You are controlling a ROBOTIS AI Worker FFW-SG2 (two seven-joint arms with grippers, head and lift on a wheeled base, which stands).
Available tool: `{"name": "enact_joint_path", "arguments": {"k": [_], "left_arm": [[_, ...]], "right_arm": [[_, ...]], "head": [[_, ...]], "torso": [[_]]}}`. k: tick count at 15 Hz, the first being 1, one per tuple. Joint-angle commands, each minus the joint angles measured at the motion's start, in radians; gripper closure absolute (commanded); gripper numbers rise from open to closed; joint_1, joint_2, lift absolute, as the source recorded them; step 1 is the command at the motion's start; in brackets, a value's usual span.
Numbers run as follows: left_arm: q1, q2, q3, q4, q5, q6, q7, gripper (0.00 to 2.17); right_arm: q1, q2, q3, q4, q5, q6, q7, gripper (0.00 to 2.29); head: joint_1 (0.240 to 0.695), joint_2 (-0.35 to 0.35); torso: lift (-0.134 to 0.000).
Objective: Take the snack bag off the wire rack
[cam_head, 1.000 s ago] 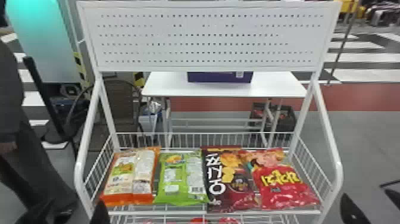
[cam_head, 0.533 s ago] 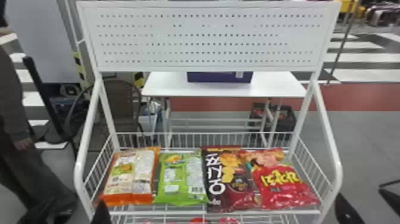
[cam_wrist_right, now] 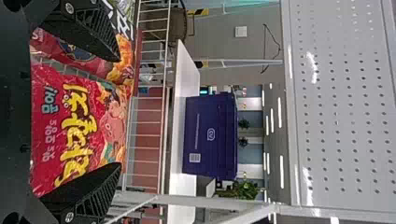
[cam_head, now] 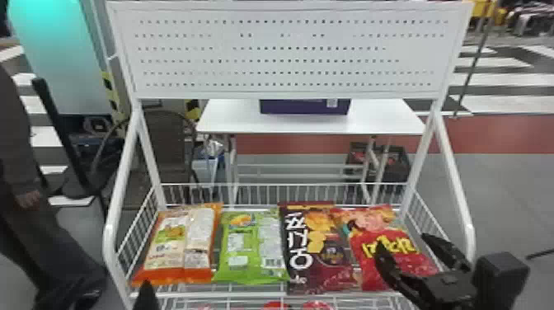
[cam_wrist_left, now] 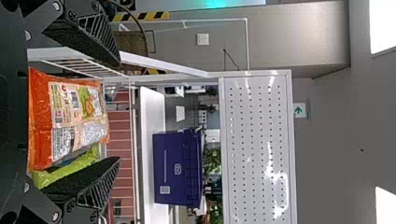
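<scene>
Over the front right of the wire rack (cam_head: 264,295), my right gripper (cam_head: 402,247) stands open above the red snack bag (cam_head: 373,270). In the right wrist view that red bag (cam_wrist_right: 70,126) lies between the spread fingers of the right gripper (cam_wrist_right: 116,112), with nothing gripped. My left gripper (cam_head: 146,297) is at the bottom edge, by the rack's front left. The left wrist view has the left gripper (cam_wrist_left: 116,112) open, with the orange snack bag (cam_wrist_left: 70,116) beyond its fingers. A green bag (cam_head: 251,247) and a dark maroon bag (cam_head: 319,247) lie in the middle.
A white perforated panel (cam_head: 288,53) rises above the rack on white side posts (cam_head: 453,173). Low wire walls bound the basket's sides and back. Behind stand a white table (cam_head: 371,119) with a purple box (cam_head: 305,106) and a chair (cam_head: 165,144).
My right gripper has come down and inward from the lower right edge to over the red bag. The left gripper has shifted slightly toward the rack at the bottom edge. The bags have not moved.
</scene>
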State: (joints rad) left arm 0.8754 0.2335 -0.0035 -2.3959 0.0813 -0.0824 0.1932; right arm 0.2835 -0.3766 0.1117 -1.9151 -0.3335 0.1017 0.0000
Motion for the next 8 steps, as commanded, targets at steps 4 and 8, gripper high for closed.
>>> {"name": "enact_joint_path", "arguments": {"k": [4,8], "left_arm": [[-0.001,0.015,0.013,0.015,0.012,-0.016,0.002,0.19],[-0.006,0.018,0.016,0.017,0.015,-0.016,0.002,0.19]], "right_arm": [[-0.187,0.038,0.094,0.234,0.053,-0.013,0.0,0.1],[-0.221,0.041,0.102,0.294,0.065,-0.01,-0.02,0.1]], "head": [[0.499,0.0],[0.499,0.0]], "torso": [[0.0],[0.0]]}}
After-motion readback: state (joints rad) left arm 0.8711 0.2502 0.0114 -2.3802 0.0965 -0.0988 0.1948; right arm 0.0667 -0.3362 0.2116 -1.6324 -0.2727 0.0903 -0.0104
